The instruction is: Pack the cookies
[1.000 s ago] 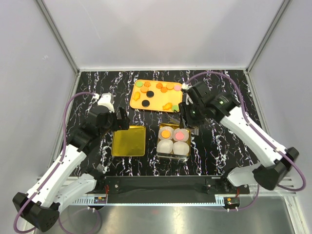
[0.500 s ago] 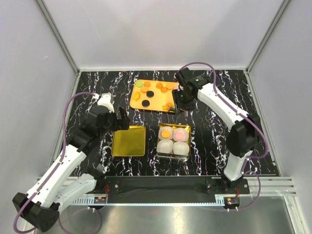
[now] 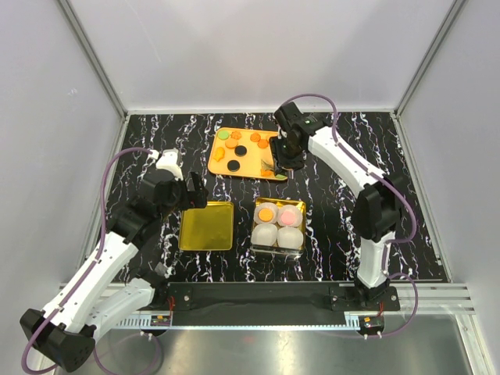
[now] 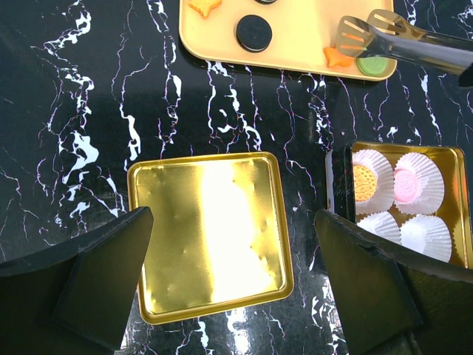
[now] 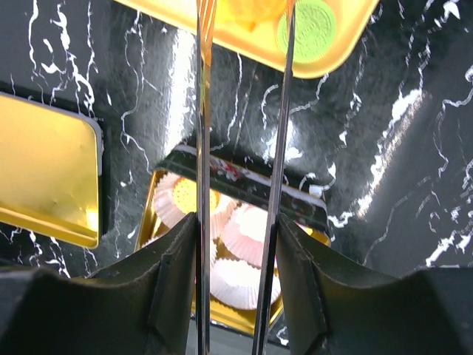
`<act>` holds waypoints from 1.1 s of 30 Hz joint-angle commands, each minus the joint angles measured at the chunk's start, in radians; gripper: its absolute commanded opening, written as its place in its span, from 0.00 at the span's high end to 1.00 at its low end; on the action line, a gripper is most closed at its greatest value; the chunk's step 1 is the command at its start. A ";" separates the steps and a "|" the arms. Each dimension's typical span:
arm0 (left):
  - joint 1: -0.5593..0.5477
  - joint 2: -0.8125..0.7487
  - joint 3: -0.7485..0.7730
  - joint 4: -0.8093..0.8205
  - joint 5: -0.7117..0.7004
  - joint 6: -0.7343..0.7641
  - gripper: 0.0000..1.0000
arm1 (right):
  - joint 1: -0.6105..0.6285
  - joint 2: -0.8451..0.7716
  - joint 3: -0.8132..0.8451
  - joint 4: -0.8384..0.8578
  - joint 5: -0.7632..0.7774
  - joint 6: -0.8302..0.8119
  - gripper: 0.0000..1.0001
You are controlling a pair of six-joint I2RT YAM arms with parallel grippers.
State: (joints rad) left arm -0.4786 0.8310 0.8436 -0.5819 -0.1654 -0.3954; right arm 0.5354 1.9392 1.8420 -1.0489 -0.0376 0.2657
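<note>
Orange, green and black cookies lie on an orange tray at the table's far middle. My right gripper is shut on metal tongs. In the left wrist view the tong tips hover over an orange star cookie and a green cookie at the tray's near right corner. I cannot tell whether they touch. A gold box holds white paper cups, with an orange cookie and a pink cookie in its two far cups. My left gripper is open and empty above a gold lid.
The gold lid lies flat to the left of the box. A black cookie sits near the tray's front edge. Grey walls close in the black marbled table on three sides.
My right arm has swung from above the box's far edge back and left to the orange tray's near right corner, tongs still in its grip. The left arm has not moved.
</note>
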 commanded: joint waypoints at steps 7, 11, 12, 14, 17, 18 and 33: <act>0.005 -0.020 0.008 0.036 0.000 0.003 0.01 | -0.002 0.072 0.068 0.009 -0.027 -0.005 0.50; 0.005 -0.017 0.008 0.034 0.004 0.003 0.01 | -0.002 0.118 0.140 -0.017 -0.031 -0.006 0.50; 0.005 -0.017 0.008 0.036 0.004 0.003 0.01 | -0.002 0.124 0.157 -0.032 -0.027 -0.003 0.51; 0.005 -0.018 0.008 0.034 0.003 0.003 0.01 | 0.000 0.124 0.184 -0.037 0.001 -0.008 0.50; 0.005 -0.021 0.006 0.037 0.006 0.003 0.01 | -0.002 0.112 0.194 -0.052 0.033 -0.006 0.50; 0.005 -0.018 0.008 0.036 0.007 0.003 0.01 | -0.002 0.109 0.192 -0.065 0.031 -0.009 0.50; 0.005 -0.021 0.008 0.039 0.021 0.001 0.01 | 0.000 0.076 0.185 -0.119 -0.042 0.013 0.48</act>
State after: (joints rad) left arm -0.4786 0.8307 0.8436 -0.5816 -0.1608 -0.3958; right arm 0.5354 2.0693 1.9949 -1.1416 -0.0319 0.2714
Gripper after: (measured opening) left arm 0.988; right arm 0.524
